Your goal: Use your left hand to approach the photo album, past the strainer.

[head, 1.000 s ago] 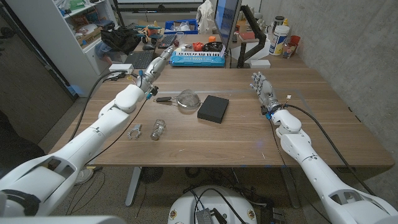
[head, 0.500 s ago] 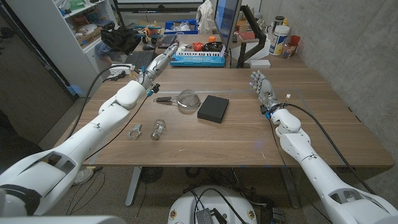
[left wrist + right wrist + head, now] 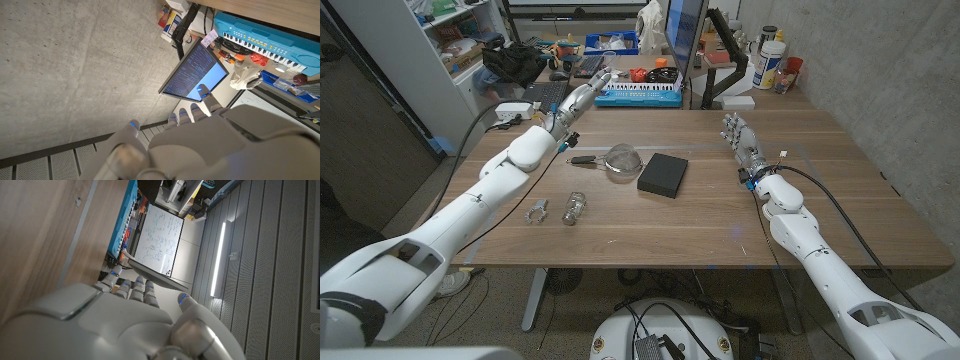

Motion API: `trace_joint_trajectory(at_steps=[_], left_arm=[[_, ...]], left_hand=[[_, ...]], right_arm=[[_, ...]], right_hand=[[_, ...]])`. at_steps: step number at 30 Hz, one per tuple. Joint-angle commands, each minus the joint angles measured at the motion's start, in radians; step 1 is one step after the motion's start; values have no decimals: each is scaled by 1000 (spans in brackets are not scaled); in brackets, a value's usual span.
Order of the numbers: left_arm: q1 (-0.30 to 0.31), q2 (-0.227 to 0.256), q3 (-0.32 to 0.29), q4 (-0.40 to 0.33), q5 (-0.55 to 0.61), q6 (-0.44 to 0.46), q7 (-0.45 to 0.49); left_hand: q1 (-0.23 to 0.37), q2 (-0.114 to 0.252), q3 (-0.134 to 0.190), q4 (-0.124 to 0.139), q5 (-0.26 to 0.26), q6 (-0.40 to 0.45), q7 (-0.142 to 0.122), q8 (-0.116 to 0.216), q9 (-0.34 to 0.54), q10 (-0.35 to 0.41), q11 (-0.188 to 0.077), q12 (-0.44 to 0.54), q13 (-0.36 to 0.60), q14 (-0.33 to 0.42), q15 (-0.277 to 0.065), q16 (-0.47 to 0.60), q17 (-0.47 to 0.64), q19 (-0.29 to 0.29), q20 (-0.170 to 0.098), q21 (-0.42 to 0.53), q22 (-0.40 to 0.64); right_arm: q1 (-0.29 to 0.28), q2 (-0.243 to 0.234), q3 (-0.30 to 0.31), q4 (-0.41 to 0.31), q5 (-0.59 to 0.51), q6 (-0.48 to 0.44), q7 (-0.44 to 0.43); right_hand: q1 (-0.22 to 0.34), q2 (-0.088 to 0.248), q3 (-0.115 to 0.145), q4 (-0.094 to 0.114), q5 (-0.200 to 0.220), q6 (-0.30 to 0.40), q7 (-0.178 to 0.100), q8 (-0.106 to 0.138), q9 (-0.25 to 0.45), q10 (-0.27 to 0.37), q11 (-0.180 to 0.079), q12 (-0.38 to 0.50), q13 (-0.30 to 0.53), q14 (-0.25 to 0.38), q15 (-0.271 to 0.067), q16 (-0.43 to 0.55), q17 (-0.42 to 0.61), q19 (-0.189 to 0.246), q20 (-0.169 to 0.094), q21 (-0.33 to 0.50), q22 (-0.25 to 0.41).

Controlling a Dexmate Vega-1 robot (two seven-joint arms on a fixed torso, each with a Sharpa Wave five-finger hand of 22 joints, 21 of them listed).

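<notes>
1. Table (image 3: 650, 225) of wood in the head view, with several small things in its left half.
2. Nearest to the robot: a small metal clip-like piece (image 3: 537, 211) and, just beside it on the right, a small clear jar (image 3: 574, 208) lying on its side. Both apart from the arms.
3. Farther in, near the middle: strainer (image 3: 619, 160) with round mesh bowl, its dark handle pointing toward the left arm. Just beside it on the right, perhaps touching at the rim, the photo album (image 3: 662, 174), a flat black rectangular block lying on the table.
4. Right hand (image 3: 741, 143) at the right side, well apart from the photo album, fingers straight and spread, holding nothing; seen also in the right wrist view (image 3: 125, 315) with fingers extended.
5. Left hand (image 3: 572, 104) raised beyond the strainer's handle, at the far-left part of the table, fingers stretched out and apart, nothing in it. Not touching the strainer, well apart from the photo album. In the left wrist view (image 3: 200, 130) fingers also extended, pointing toward a monitor (image 3: 195, 72).
6. Farthest: blue keyboard (image 3: 637, 92) at the far edge, a monitor behind it, and a laptop (image 3: 535, 95) near the left hand.
</notes>
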Motion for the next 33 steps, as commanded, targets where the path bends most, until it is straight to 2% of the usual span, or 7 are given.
trace_joint_trajectory(at_steps=[1, 33], left_arm=[[-9, 5, 9, -16, 19, 2, -16], [-44, 25, 37, -45, 99, -21, -61]], left_hand=[[10, 77, -3, 0, 6, -96, -8, 2, 6, -113, -6, 3, 5, -154, 1, -1, 4, -142, -11, -3, 3], [10, 78, -6, 1, 8, -83, -10, 2, 6, -108, -7, 3, 5, -148, 0, -1, 4, -133, -11, -9, 4]], right_arm=[[2, -9, -5, -3, -7, 11, -5], [5, -14, -13, -2, 2, 34, 6]], right_hand=[[8, 102, 3, -2, 7, 8, -2, 8, 3, 6, 2, 8, 3, 3, 2, 1, 2, 5, -79, -7, 2], [11, 102, 3, -3, 6, 11, 0, 7, 3, 9, 6, 7, 3, 4, 5, 0, 1, 11, -76, -19, 3]])
